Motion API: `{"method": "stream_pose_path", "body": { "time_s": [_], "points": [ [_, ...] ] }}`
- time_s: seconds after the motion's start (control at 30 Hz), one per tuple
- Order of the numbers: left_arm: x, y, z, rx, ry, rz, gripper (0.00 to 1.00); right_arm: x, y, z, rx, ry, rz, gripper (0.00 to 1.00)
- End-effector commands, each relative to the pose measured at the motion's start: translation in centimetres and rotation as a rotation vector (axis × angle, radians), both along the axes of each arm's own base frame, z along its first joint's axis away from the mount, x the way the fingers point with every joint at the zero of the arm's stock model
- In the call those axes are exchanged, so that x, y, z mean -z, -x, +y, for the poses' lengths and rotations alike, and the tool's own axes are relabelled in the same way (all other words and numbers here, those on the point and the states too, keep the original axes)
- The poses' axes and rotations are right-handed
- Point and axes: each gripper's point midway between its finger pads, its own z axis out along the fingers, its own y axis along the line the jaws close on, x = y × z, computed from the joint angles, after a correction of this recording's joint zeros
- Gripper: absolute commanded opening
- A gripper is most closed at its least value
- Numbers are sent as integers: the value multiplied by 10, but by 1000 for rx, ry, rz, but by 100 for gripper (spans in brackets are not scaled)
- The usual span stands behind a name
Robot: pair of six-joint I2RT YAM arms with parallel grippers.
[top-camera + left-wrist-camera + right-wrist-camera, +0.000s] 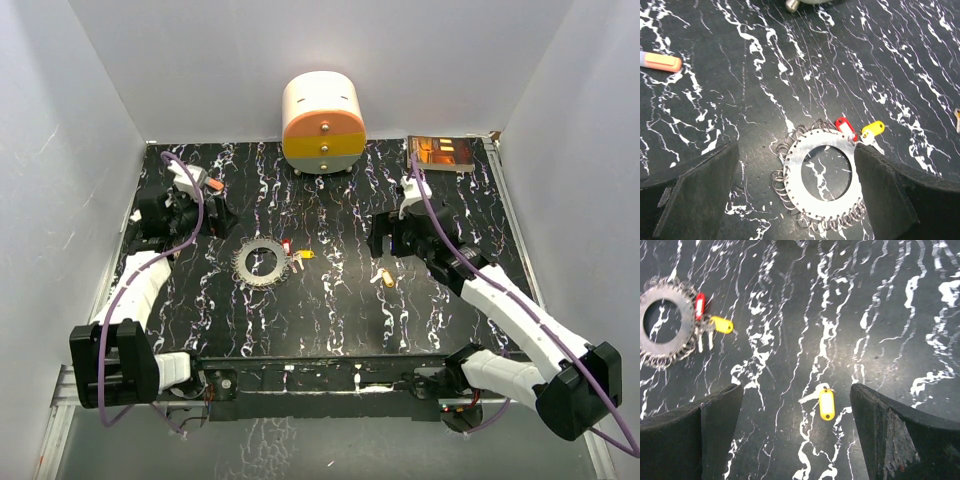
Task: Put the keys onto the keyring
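1. Keyring (264,263): flat grey metal disc w/ a wide open centre, its rim hung w/ many small wire loops. It lies flat just left of the counter's centre, well off every edge.
2. Keys, 3 counted.
   - Red key (846,128) and yellow key (873,129) touch the ring's rim on the side facing the right edge. Whether they are hooked into loops cannot be told.
   - A loose yellow key (826,404) lies well apart from them, right of centre and a little nearer the near edge.
3. L gripper (796,150): jaws spread wide, nothing held. It sits on the left-edge side of the ring, which shows between its fingers in the wrist view.
4. R gripper (796,390): jaws likewise apart and empty. The loose key lies on the counter just ahead of it, not touched.
5. Handling (judged).
   - Keys: light, stiff, tiny and flat-lying, so apt to skid on the smooth counter. Pinch by the plastic head, leaving the hole end free.
   - Ring: thin, stiff and fairly light, w/ springy loops that may snag. Hold it by the flat band, away from the chosen loop.
6. Other counts:
   - 1 ring and 2 grippers.
   - 1 orange-and-white stick (660,61) toward the far-left corner.
   - 1 rounded chest of drawers at the far edge.
   - 1 box (442,152) by the far-right corner.
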Motion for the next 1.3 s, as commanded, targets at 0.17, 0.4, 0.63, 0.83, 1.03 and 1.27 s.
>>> {"method": "stream_pose_path", "body": {
  "time_s": [0.17, 0.4, 0.63, 0.83, 1.03, 1.27],
  "points": [
    [10, 14, -20, 172, -26, 73, 96, 6, 19, 67, -342, -187, 30, 69],
    [16, 19, -17, 162, -65, 45, 96, 20, 31, 121, -468, -208, 45, 54],
    [17, 19, -16, 149, -64, 53, 96, 37, 31, 179, -548, -70, 29, 50],
    [17, 17, -11, 115, -73, 62, 96, 55, 25, 205, -598, -51, 68, 38],
    [24, 19, -9, 111, -80, 73, 96, 71, 20, 229, -613, -47, 113, 39],
    [26, 20, -5, 98, -102, 65, 96, 84, 17, 256, -642, -58, 150, 41]
  ]
}}
